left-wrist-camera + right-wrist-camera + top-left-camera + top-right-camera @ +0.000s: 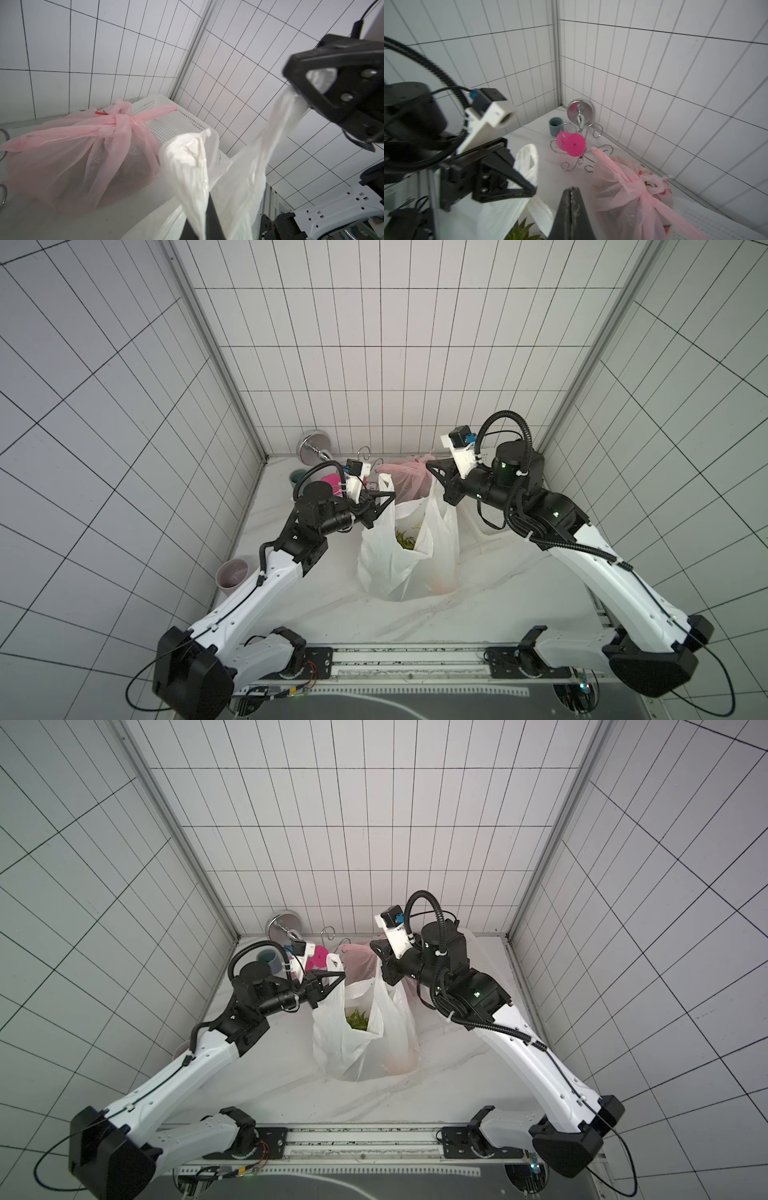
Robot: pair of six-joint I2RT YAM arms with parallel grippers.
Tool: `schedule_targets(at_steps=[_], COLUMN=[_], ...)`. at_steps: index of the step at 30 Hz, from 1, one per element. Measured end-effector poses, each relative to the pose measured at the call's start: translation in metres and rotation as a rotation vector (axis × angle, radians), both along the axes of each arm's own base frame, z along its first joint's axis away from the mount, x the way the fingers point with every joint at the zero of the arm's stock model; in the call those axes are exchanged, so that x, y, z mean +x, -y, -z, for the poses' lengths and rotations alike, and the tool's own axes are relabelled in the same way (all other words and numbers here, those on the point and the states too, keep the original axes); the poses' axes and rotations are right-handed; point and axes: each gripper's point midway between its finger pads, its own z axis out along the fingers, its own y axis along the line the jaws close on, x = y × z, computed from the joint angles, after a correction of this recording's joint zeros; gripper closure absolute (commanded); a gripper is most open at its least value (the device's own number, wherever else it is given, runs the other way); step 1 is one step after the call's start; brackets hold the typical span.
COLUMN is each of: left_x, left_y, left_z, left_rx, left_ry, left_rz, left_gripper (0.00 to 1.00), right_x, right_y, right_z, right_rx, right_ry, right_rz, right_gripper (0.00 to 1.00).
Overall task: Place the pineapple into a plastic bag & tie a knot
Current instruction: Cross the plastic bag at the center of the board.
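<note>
The left gripper [390, 494] is clamped on one handle of the white plastic bag [395, 568], holding it up taut. The right gripper [431, 467] pinches the other handle, held higher. The bag stands upright near the middle of the table [374, 622] with its mouth pulled open. The pineapple [405, 540] sits inside, green crown showing. At the far edge lies a knotted pink bag [405, 479], just beside a white basket [490, 522].

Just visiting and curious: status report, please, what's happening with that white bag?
Left gripper, right gripper: jaws shut, each on a handle of the white bag. Pineapple inside, bag untied. Tied pink bag close behind.
</note>
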Motion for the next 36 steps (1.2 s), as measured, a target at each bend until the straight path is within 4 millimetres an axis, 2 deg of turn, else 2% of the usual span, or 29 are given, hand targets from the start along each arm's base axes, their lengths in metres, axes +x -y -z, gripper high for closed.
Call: schedule_targets(at_steps=[5, 10, 13, 18, 22, 33, 36], left_x=[0.011, -0.001, -0.007, -0.015, -0.028, -0.043, -0.045], left_y=[0.011, 0.015, 0.018, 0.026, 0.037, 0.052, 0.053], left_z=[0.031, 0.038, 0.033, 0.01, -0.001, 0.01, 0.007], left_rx=[0.091, 0.121, 0.125, 0.127, 0.153, 0.265, 0.287], left_ry=[-0.11, -0.127, -0.1, -0.02, 0.036, 0.088, 0.102], left_rz=[0.044, 0.113, 0.149, 0.199, 0.249, 0.271, 0.275], left_gripper=[1.0, 1.0, 1.0, 1.0, 1.0, 1.0, 0.92], right_x=[-0.03, -0.041, -0.045, -0.044, -0.041, -0.046, -0.049], right_y=[-0.041, -0.057, -0.059, -0.06, -0.059, -0.048, -0.046], right_z=[0.023, 0.054, 0.054, 0.05, 0.052, 0.05, 0.048], right_rx=[0.033, 0.046, 0.062, 0.083, 0.088, 0.104, 0.11], right_ry=[-0.113, -0.242, -0.268, -0.278, -0.296, -0.343, -0.343], right_rz=[-0.308, -0.429, -0.452, -0.45, -0.426, -0.372, -0.371], right_gripper=[1.0, 1.0, 1.0, 1.0, 1.0, 1.0, 1.0])
